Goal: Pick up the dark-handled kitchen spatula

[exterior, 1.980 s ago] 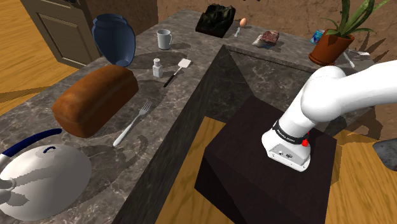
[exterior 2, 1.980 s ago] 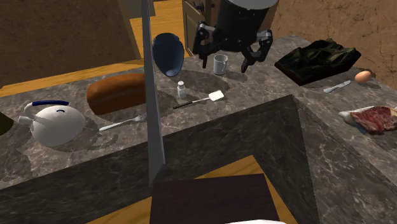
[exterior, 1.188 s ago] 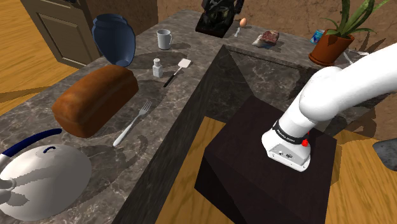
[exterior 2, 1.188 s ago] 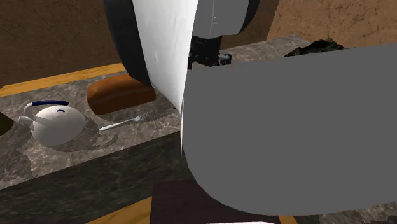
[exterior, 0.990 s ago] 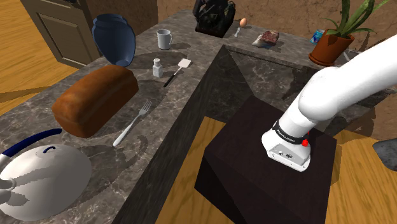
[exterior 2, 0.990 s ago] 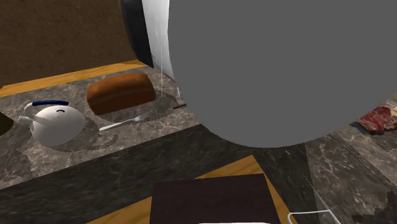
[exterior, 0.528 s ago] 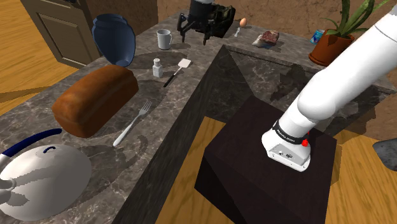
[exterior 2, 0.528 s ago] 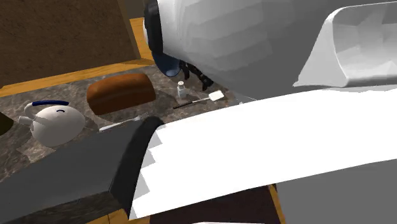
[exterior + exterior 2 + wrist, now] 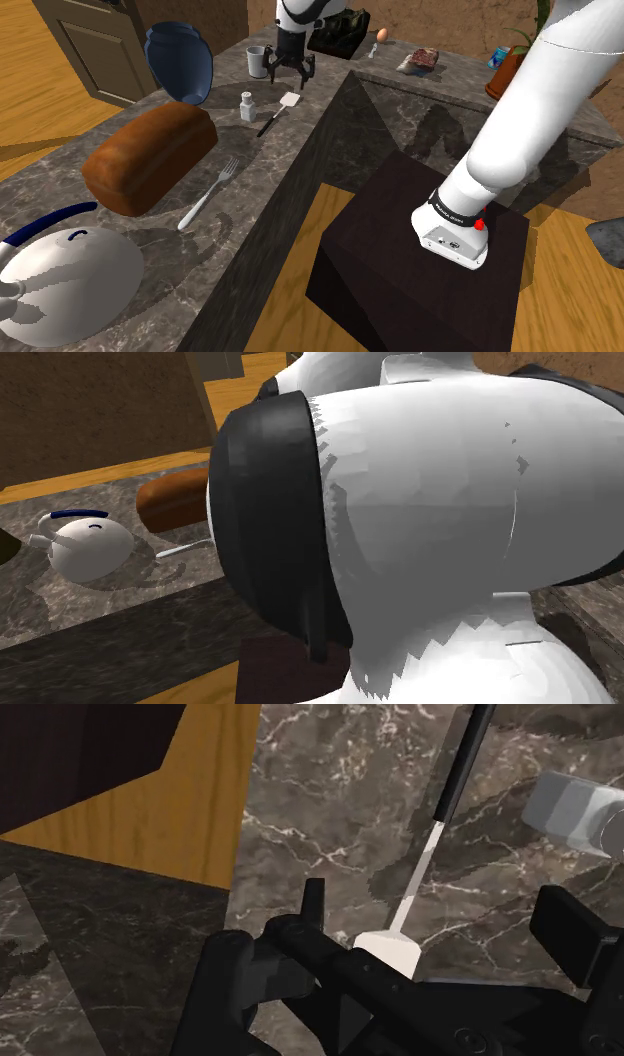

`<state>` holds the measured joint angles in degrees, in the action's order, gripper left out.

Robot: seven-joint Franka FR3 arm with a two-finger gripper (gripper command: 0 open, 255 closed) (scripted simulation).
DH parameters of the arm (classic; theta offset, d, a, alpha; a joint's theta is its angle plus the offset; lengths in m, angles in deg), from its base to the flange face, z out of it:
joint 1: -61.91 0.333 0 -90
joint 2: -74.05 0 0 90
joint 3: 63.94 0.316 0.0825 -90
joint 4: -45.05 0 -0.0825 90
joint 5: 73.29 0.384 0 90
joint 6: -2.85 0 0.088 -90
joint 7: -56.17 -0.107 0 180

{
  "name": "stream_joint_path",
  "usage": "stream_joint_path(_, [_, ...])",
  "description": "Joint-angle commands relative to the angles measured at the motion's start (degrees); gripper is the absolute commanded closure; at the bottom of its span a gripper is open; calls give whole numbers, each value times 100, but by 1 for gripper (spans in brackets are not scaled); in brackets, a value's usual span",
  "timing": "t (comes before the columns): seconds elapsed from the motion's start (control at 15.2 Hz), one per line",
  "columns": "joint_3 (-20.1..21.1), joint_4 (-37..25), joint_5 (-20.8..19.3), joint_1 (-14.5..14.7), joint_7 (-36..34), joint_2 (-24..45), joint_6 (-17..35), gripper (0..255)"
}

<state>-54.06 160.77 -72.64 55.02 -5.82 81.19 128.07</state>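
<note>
The spatula lies flat on the dark marble counter, its white blade toward the mug and its dark handle pointing along the counter toward the fork and bread. My black gripper hangs open just above the blade end, fingers pointing down, not touching it. In the wrist view the white blade sits between the two spread fingers, and the pale shaft runs away to the dark handle. The gripper holds nothing.
A salt shaker stands close beside the spatula, also in the wrist view. A white mug and blue bowl sit behind. Bread loaf, fork and kettle lie further along. My arm blocks the second exterior view.
The arm swung from the back corner toward the shoulder view's left and came down over the spatula's blade. Its links now cover the second exterior view. The spatula has not moved.
</note>
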Motion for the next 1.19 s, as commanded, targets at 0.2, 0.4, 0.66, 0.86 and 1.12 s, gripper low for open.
stream_joint_path(0.2, [-130, -711, -32, 39, -808, 1098, 144, 0])
stream_joint_path(0.4, [-223, -1143, 4, 65, -1175, 1677, 173, 0])
stream_joint_path(0.66, [-237, -1071, -13, 77, -1174, 1850, 417, 0])
stream_joint_path(0.86, [-246, -1031, -28, 85, -1174, 1989, 595, 0])
stream_joint_path(1.12, [-249, -1028, -31, 86, -1172, 2021, 629, 255])
